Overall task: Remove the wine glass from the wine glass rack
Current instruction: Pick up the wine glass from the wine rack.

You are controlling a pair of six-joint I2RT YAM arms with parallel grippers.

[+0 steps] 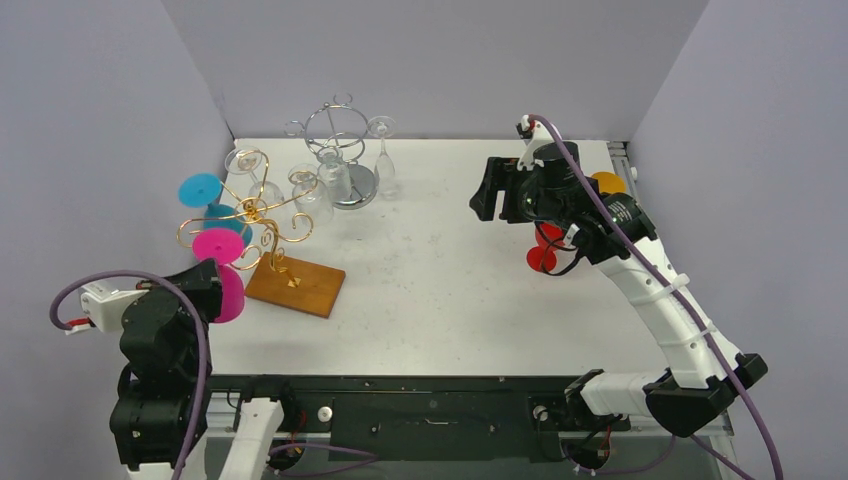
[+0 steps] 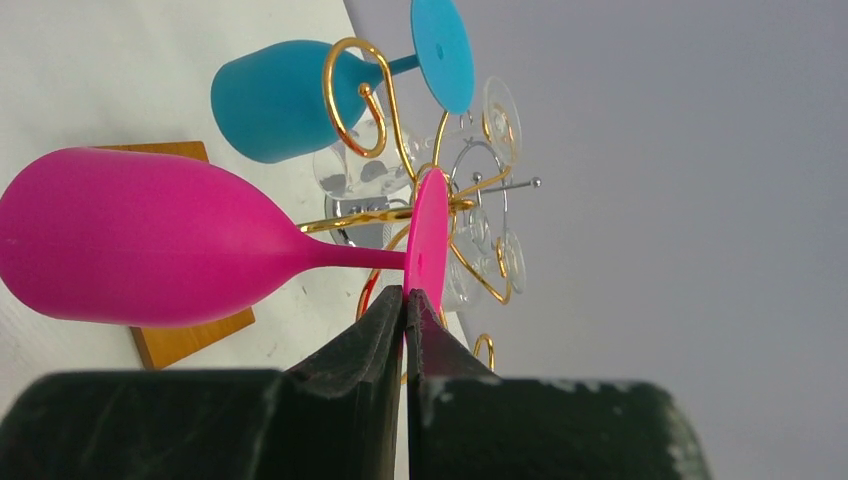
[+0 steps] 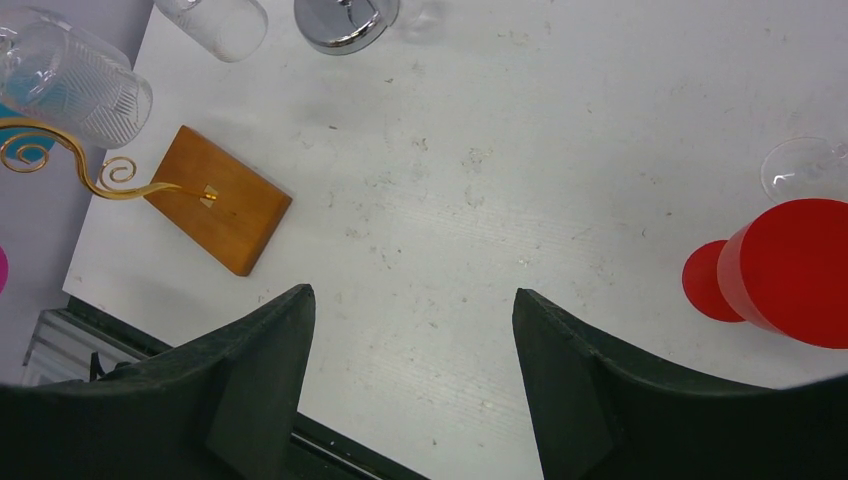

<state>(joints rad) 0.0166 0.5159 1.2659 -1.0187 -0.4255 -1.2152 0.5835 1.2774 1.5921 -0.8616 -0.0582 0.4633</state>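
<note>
Left gripper point(image 2: 405, 300) is squeezed tight on the round foot of the pink wine glass point(image 2: 140, 235), at the near left edge of the gold wire rack point(image 1: 296, 284). Right gripper point(image 3: 410, 293) hangs open over the white counter point(image 1: 440, 270), far right.

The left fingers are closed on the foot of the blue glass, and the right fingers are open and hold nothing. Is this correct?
Not quite. The left fingers are closed on the foot of the pink glass, not the blue glass, as the left wrist view shows. The right fingers are open and hold nothing.
</note>
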